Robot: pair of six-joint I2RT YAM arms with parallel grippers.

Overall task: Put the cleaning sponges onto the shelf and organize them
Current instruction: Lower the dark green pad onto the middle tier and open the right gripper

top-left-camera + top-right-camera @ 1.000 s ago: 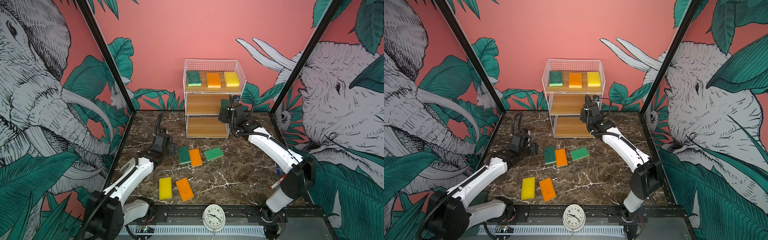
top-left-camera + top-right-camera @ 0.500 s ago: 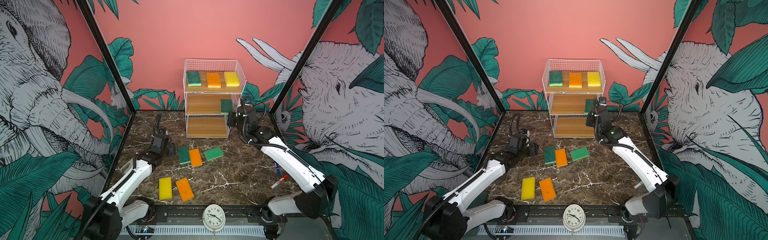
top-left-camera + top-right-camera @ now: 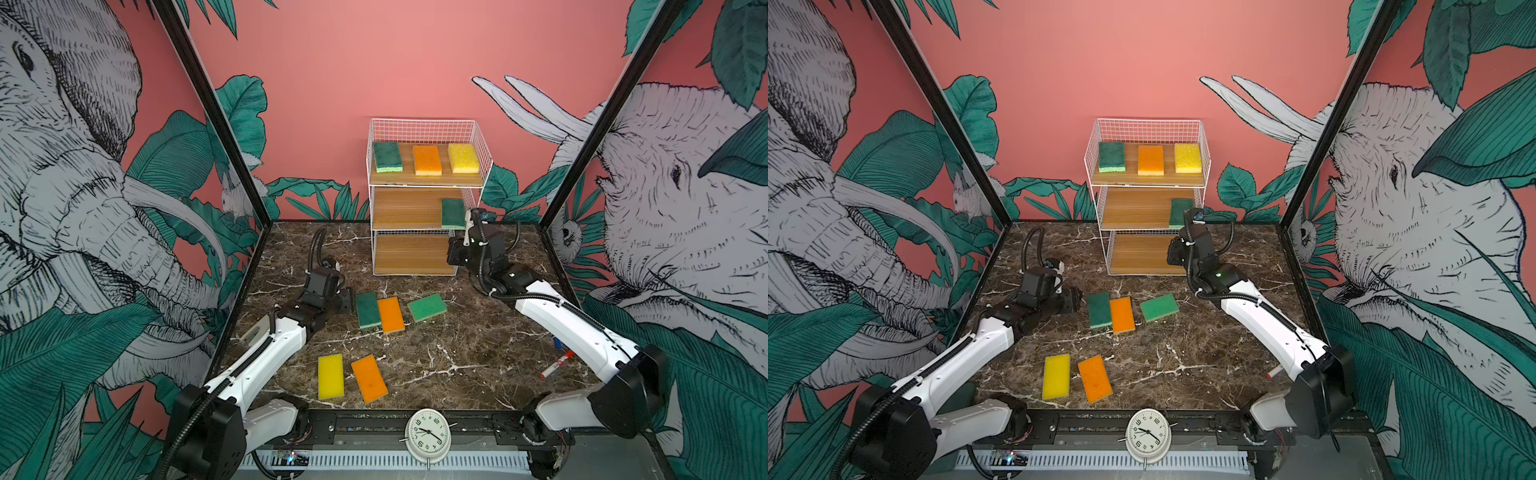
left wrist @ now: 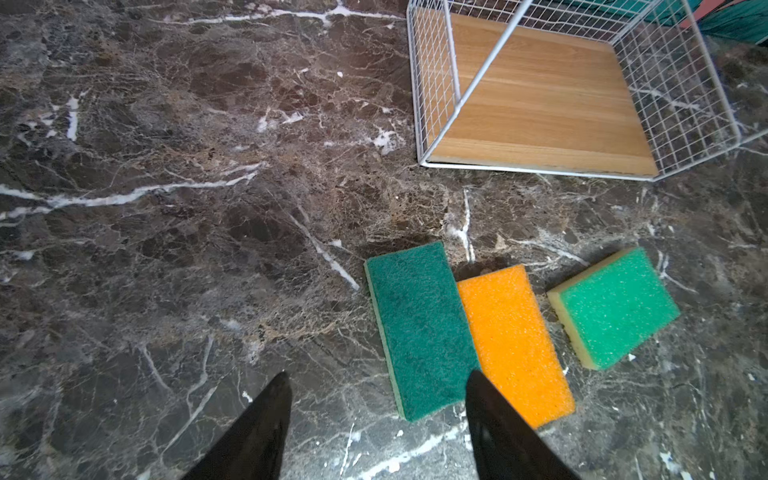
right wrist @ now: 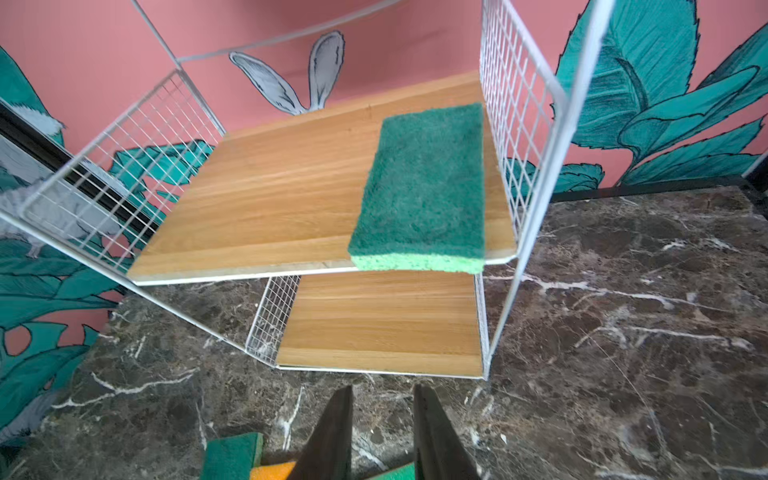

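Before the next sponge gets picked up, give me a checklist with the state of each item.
1. Empty right gripper: ok, partly open on nothing, in front of the shelf.
2. Seated green sponge: ok, flat at the right end of the middle board, front edge at the lip.
3. Room on the middle board: ok, the rest is bare.
4. Free bottom board: ok, bare.
5. Ready left gripper: ok, open above the table beside the dark green sponge.
6. That sponge free to lift alone: not ok, the orange sponge touches its long side.
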